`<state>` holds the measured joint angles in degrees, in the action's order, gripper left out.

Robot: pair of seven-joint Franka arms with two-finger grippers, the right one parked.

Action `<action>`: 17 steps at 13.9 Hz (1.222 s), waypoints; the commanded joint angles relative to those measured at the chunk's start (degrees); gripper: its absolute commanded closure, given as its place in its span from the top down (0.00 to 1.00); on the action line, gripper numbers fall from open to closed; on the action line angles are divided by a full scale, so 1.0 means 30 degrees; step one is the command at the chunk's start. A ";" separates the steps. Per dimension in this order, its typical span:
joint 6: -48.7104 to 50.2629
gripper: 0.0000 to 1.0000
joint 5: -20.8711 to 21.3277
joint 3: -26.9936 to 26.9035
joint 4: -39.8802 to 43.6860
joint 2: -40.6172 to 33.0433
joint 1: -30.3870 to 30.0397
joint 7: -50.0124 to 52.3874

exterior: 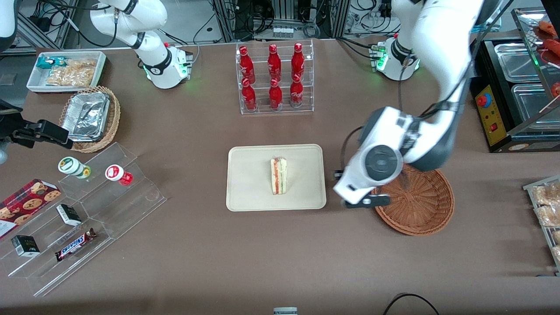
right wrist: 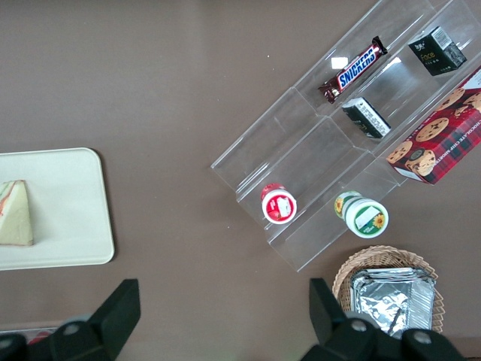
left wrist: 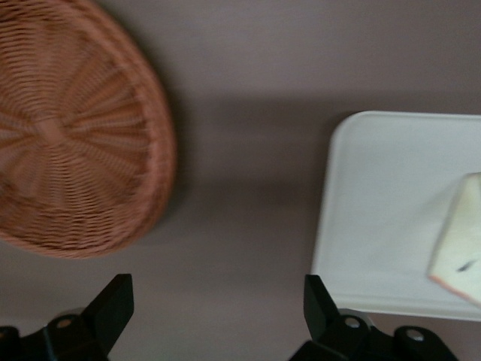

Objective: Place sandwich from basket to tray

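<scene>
Between the basket and the tray, over bare table [exterior: 271, 262], I see my gripper [left wrist: 218, 320] hanging with its fingers [left wrist: 113, 304] spread wide and holding nothing. Just beside it, toward the working arm's end, sits the round reddish-brown basket [exterior: 420, 205], and I see nothing inside it. On the parked arm's side of the gripper lies the cream tray [exterior: 249, 183], flat on the table. I can see the sandwich [exterior: 278, 176] resting on the tray near its middle, its red and green filling edge facing up. The gripper is apart from both tray and sandwich.
</scene>
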<state>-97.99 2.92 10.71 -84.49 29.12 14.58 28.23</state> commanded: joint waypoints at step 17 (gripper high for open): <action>0.6735 1.00 0.0023 0.0034 0.0767 -0.8303 -0.6148 -0.2436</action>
<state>-78.82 2.96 10.53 -85.02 2.90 -3.65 21.02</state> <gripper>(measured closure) 0.000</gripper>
